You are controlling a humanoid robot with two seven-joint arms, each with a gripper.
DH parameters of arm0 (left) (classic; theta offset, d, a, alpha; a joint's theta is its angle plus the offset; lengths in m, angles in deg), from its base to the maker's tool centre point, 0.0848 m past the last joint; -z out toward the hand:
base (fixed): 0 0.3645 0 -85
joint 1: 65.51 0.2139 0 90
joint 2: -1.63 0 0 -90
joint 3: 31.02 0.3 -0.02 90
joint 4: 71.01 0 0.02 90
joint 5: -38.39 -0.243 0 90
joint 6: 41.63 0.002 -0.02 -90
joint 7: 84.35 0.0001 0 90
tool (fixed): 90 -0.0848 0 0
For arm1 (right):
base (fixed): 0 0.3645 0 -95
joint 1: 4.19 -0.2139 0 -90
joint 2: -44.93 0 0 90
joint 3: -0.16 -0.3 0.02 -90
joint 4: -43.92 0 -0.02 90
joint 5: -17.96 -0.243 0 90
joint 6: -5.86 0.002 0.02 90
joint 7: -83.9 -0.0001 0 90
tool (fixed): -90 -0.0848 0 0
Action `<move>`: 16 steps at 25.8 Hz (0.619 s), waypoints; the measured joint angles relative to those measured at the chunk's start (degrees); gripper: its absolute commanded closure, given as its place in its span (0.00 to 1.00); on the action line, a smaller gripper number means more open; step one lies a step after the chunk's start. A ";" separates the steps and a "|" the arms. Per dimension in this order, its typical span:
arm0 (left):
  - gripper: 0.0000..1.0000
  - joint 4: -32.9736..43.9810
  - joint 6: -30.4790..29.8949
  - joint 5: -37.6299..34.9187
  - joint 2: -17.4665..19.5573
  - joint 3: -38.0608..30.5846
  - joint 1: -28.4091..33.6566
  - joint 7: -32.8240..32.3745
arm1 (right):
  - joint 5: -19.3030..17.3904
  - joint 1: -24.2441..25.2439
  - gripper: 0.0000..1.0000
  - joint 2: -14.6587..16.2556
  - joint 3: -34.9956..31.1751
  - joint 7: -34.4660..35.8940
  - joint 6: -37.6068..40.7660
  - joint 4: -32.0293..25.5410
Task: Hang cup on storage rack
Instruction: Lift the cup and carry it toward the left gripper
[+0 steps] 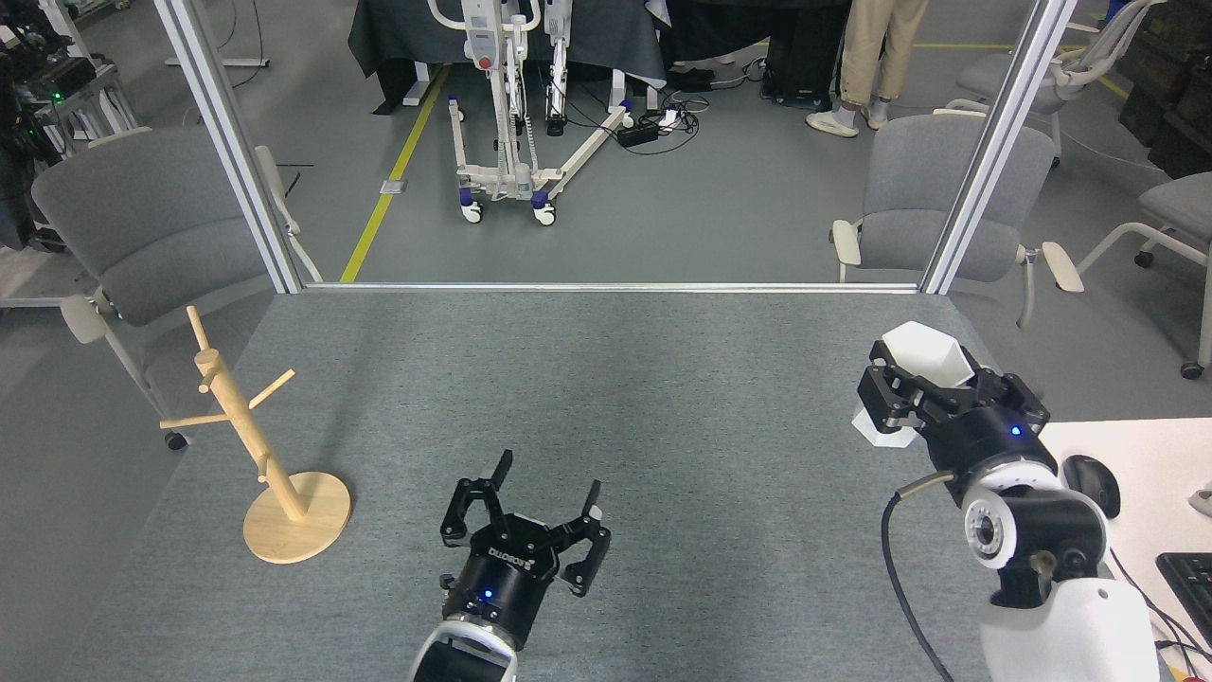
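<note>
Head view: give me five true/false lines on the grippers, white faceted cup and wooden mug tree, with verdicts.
1. The right gripper is shut on the matte white faceted cup. True.
2. The cup hangs on a peg of the light wooden mug tree. False: it is in the gripper, far right of the tree.
3. The left gripper is open and holds nothing. True.
4. The mug tree lies toppled on the grey table. False: it stands on its round base.
5. The left gripper touches the mug tree. False: clear table lies between them.
</note>
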State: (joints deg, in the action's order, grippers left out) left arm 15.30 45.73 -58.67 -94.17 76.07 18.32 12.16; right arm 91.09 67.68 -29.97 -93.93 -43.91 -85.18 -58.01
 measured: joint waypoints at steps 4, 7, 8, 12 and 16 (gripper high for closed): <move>0.01 -0.54 -0.06 -2.04 0.13 6.98 -0.77 0.17 | 0.69 -4.62 1.00 -0.09 8.61 -4.41 -9.63 -0.59; 0.01 -2.73 -0.14 -2.74 -0.39 9.83 -2.96 -0.19 | 2.92 -7.11 1.00 -0.35 13.69 -7.03 -15.45 -0.68; 0.01 -3.57 -0.14 -2.85 -0.65 10.33 -3.99 -0.32 | 3.99 -7.54 1.00 -0.60 14.78 -7.83 -16.75 -0.70; 0.01 -7.16 -0.06 -3.07 -1.59 11.43 -8.47 -0.54 | 8.28 -8.21 1.00 -1.59 18.70 -9.51 -21.50 -0.72; 0.01 -9.06 -0.06 -3.13 -1.90 12.58 -12.10 -0.62 | 10.68 -8.25 1.00 -2.26 21.70 -9.87 -24.90 -0.72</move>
State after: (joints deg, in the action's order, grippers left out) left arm 6.24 45.67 -61.80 -96.08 88.66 6.22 11.54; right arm 101.77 59.43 -32.23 -72.23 -53.79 -110.08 -58.73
